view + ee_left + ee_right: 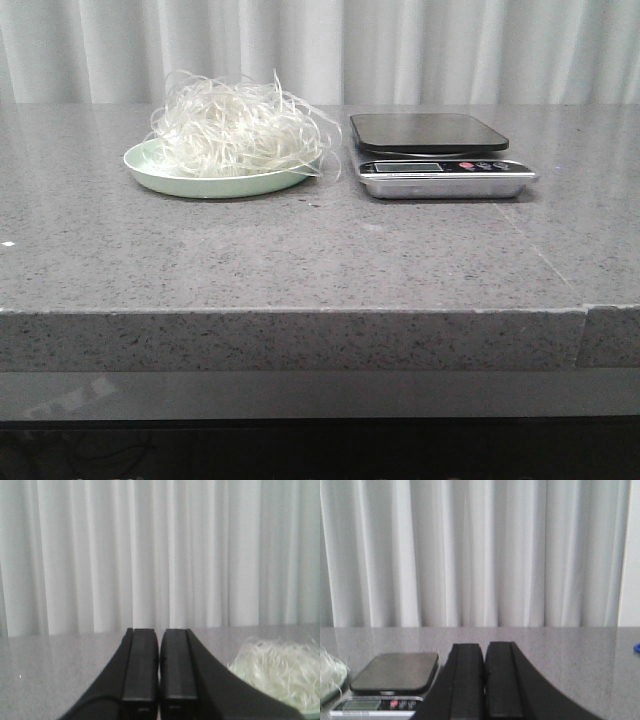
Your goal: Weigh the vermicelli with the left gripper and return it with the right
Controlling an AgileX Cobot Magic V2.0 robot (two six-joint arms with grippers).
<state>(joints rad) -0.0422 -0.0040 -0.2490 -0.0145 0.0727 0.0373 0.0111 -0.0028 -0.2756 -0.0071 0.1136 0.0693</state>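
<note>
**Vermicelli heaped on its plate, both grippers closed**

While the speckled grey stone table point(300, 260) gleams, the vermicelli point(240, 128) sits as a wispy, translucent tangle on a round pale green plate point(150, 165) toward the far edge, just beside a steel scale point(440, 170) with a dark square platform. Left gripper point(159, 677) and right gripper point(484, 680): blocky matte black fingers pressed together, holding nothing.

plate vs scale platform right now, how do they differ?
The plate is pale green and round; the scale platform is dark and squarish with rounded corners. The plate is loaded with the vermicelli; the platform is bare. The plate rests directly on the counter; the platform sits raised on the scale's silver base. Both are flat, side by side.
</note>
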